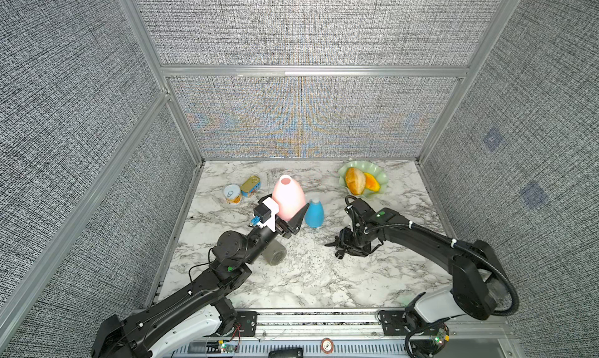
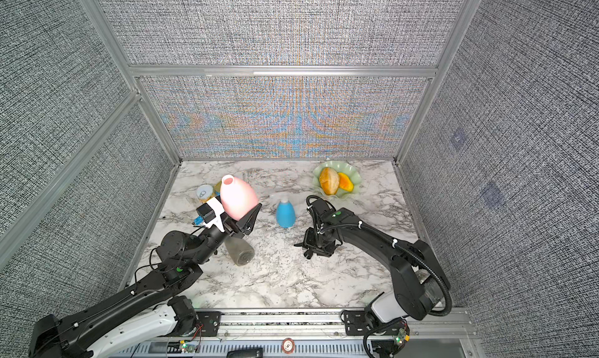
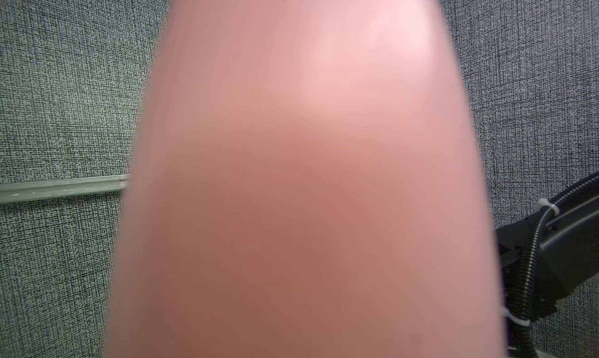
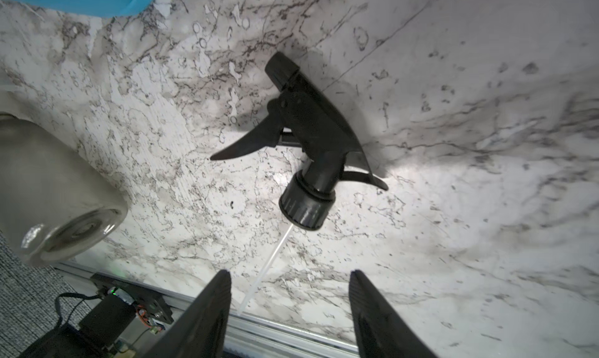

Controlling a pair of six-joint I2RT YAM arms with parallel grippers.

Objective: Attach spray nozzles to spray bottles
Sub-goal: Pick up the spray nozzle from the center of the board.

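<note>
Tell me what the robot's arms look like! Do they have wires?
Both arms are mostly black, with white shells near the base. The left arm has a white bracket with a small blue plug. The right arm has a ribbed black hose with white ties. Green lights glow on the joints. The fingers are black and pointed.

The marble desk carries a round can and a gold can side by side near its far left corner. A green dish sits by the far right corner. 1 blue bottle stands mid-desk. A grey bottle lies on its side toward the left edge, and a black nozzle lies flat.
</note>
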